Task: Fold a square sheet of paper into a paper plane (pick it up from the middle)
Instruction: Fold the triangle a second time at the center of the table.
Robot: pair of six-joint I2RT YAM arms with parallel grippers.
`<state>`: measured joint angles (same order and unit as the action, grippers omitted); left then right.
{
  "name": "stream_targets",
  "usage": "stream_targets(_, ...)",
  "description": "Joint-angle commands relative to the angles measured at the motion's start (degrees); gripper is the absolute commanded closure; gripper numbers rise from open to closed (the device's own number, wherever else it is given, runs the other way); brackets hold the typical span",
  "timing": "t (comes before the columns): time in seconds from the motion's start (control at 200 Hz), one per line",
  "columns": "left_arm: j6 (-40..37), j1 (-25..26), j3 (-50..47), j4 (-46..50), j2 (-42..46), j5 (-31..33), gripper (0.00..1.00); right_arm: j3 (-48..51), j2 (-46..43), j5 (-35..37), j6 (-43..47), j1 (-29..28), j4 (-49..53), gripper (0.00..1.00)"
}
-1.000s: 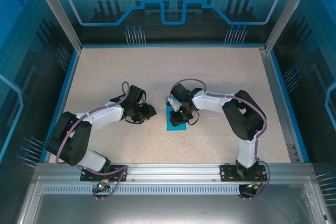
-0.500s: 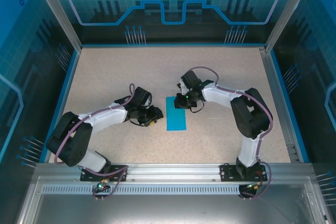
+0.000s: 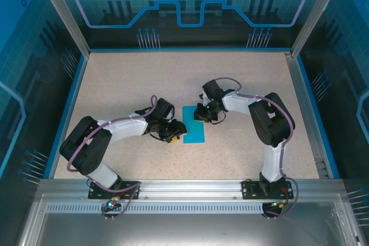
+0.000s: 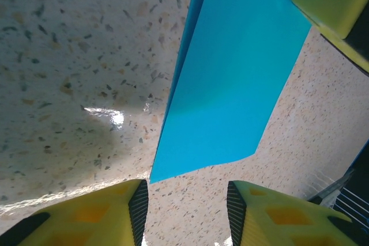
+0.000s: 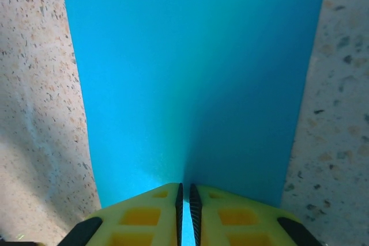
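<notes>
At the middle of the table [image 3: 115, 79], the sheet of paper [image 3: 194, 126] lies as a doubled rectangle, its long side running away from the arm bases. My right gripper [image 5: 184, 195] sits at its far end with the fingers drawn almost together, only a sliver of blue between them. Whether they nip the paper or merely pin it down I cannot tell. My left gripper [image 4: 187, 200] is low at the near left corner, fingers apart, with the corner's point just ahead of the gap between them and not yet inside it. In the left wrist view the long left edge looks slightly raised off the table.

I judge the step in hand to be taking that corner for the next fold. To do it well I would leave the right gripper as the anchor and bring the left in along the table surface, so the lower finger slides under the raised edge rather than shoving the sheet sideways. I would close only once the corner is well between the pads. Paper this thin will likely buckle, so I would lift slowly and watch that the far end does not creep out from the right fingers.
</notes>
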<state>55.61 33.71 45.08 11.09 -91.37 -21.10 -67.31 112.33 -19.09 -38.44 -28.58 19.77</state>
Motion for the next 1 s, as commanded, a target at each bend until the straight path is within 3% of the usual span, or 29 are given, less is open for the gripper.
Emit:
stream_targets(0.0, 1.19, 0.8, 1.99, -0.54, -1.39, -2.48, 0.56, 2.95, 2.26, -0.76, -1.9, 2.0, -0.48, 0.84)
stream_targets(0.995, -1.8, 2.02, 7.23, 5.75, -7.25, -1.4, 0.48, 6.04, 3.86, -6.75, -2.79, 5.22, -4.25, 0.82)
